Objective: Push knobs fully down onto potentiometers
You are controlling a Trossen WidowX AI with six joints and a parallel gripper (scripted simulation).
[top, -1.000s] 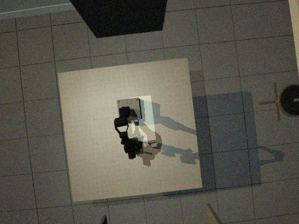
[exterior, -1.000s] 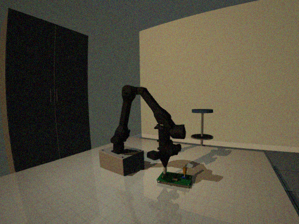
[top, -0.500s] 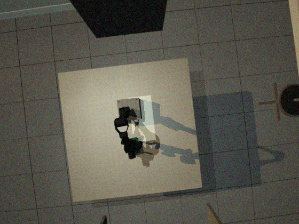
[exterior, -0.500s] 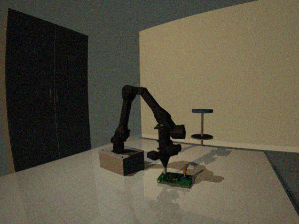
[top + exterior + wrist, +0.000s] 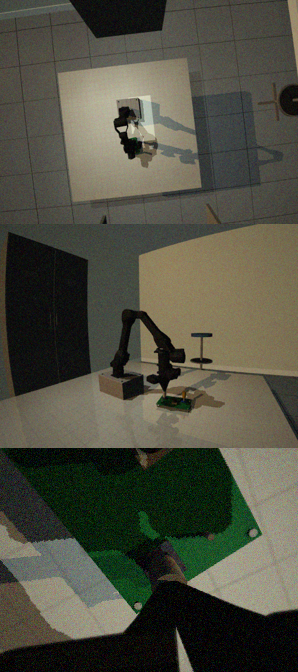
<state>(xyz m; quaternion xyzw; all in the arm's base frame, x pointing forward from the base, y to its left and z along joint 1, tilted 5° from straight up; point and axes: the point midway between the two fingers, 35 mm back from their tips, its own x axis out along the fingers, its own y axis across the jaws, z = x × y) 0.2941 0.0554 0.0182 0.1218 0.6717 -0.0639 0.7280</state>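
The green circuit board [image 5: 135, 139] [image 5: 170, 405] [image 5: 200, 555] stands on short legs on the table. My gripper [image 5: 164, 390] [image 5: 168, 591] is shut and empty, pointing down. Its joined tips are at the top of a pale, tan knob [image 5: 164, 394] [image 5: 172, 571], which stands upright over a dark potentiometer body [image 5: 159, 553] near one board end. Whether this knob sits against its potentiometer is too dim to tell. An orange knob [image 5: 183, 394] stands upright at the other end, with a narrow pale piece between it and a blue base [image 5: 183, 401].
The arm's base block [image 5: 128, 102] [image 5: 111, 386] stands on the table [image 5: 88, 165] [image 5: 80, 421], behind the board in the exterior view. A small component [image 5: 174, 402] lies between the knobs. A stool [image 5: 201, 335] and a dark cabinet [image 5: 32, 314] stand farther off.
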